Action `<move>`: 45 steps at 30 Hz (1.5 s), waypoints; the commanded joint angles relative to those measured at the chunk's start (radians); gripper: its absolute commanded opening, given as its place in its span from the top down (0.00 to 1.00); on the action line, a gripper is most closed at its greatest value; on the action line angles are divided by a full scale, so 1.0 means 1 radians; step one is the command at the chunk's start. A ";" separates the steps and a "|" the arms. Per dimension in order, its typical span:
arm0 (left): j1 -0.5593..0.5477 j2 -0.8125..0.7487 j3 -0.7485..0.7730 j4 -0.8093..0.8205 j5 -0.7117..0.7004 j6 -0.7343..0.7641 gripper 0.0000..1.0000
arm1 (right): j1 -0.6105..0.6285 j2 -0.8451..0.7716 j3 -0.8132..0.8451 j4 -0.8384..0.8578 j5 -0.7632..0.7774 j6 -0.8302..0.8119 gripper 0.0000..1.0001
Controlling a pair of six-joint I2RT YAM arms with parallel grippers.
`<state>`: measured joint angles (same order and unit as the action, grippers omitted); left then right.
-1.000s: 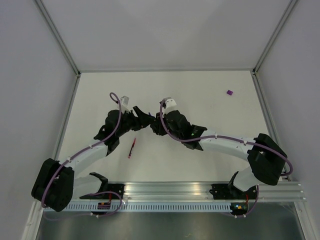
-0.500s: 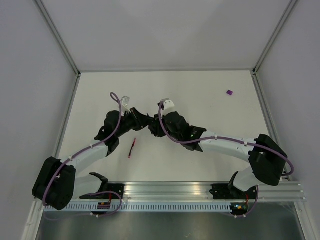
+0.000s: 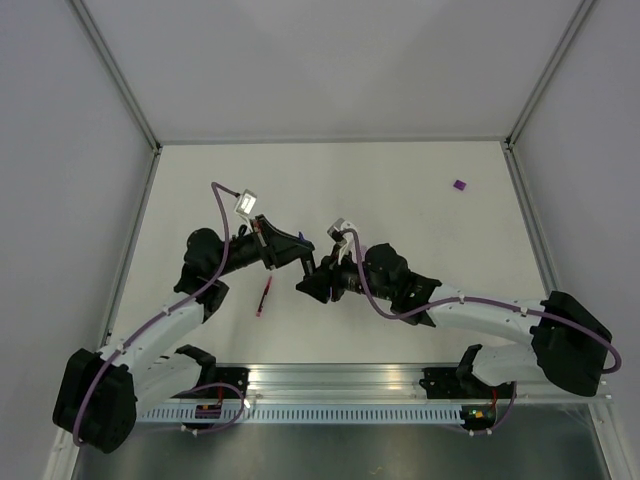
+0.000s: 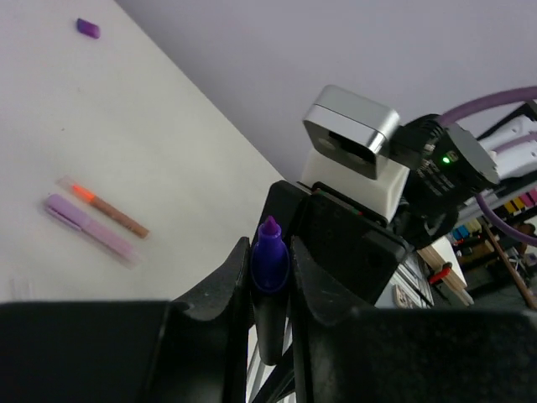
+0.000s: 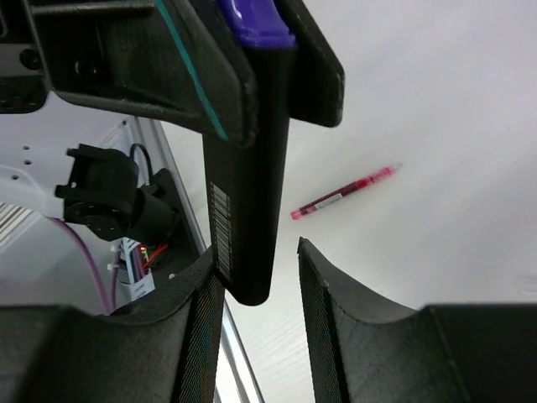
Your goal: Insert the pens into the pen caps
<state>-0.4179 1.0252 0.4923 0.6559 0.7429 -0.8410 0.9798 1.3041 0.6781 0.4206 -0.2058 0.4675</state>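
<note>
My left gripper (image 4: pixel 270 246) is shut on the stubby black marker (image 4: pixel 270 290), whose purple tip (image 4: pixel 270 233) points up between the fingers. The marker's black body (image 5: pixel 247 193) hangs between the fingers of my right gripper (image 5: pixel 256 252), which stands open with a gap on the marker's right side. From above, the left gripper (image 3: pixel 300 257) and right gripper (image 3: pixel 310 284) meet over the table's middle. The thin red pen (image 3: pixel 264 297) lies on the table below them. An orange pen (image 4: pixel 109 211) and a pale pink-lilac pen (image 4: pixel 88 228) lie side by side. A purple pen cap (image 3: pixel 459 185) sits at the far right.
The white table (image 3: pixel 400 200) is walled by grey panels, with metal posts at the far corners. An aluminium rail (image 3: pixel 340 380) carrying both arm bases runs along the near edge. The right arm's wrist camera (image 4: pixel 351 143) is close in front of the left gripper.
The left gripper has shut on the marker and the right gripper's jaws have widened off it. Both wrists shifted toward the near edge; the left gripper rose higher.
</note>
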 commanded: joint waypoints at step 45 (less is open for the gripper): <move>0.004 -0.016 -0.083 0.458 0.173 -0.184 0.53 | -0.004 -0.180 -0.043 0.176 -0.066 0.020 1.00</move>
<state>-0.4156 1.0256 0.4183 1.0718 0.9173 -1.0309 0.9779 1.1400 0.6083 0.5537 -0.3122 0.5026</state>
